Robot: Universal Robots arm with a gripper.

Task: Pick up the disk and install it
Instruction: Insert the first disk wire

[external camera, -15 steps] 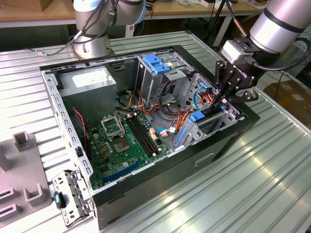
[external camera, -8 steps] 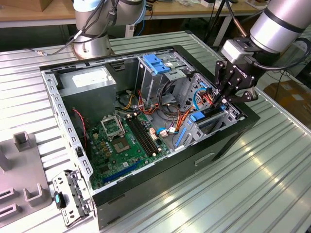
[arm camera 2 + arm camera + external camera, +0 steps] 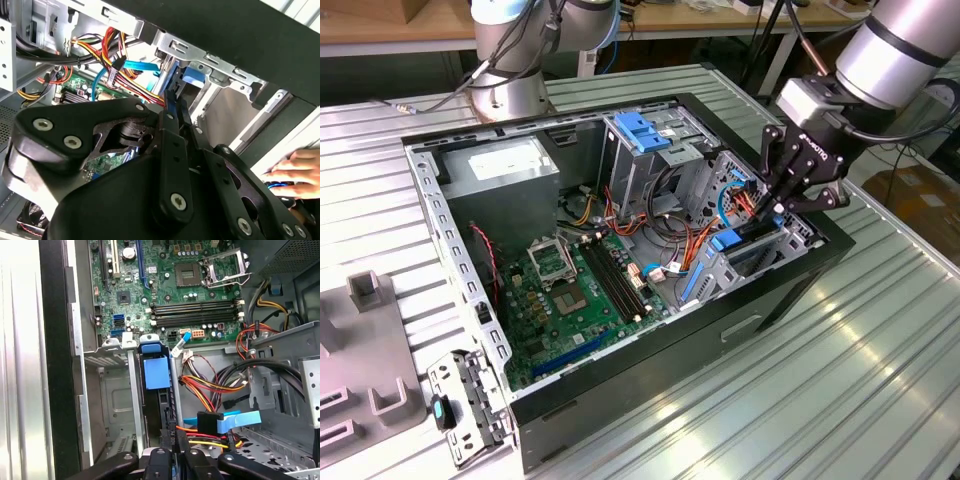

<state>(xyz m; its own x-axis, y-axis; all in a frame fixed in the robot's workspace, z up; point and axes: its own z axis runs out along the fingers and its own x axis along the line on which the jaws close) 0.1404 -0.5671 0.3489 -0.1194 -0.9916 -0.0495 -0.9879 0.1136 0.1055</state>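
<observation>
Fingers (image 3: 172, 125) down in drive bay (image 3: 150, 405)

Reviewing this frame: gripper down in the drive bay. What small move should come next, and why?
Probably a slow push further down: the gripper is low at the case's bay, the disk stands on edge in its slot, blue rail top still above the cage.

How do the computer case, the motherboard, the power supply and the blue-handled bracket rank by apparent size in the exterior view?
Largest to smallest:
1. computer case
2. motherboard
3. power supply
4. blue-handled bracket

The bracket sits farther back, so its rank against the power supply is less certain.
</observation>
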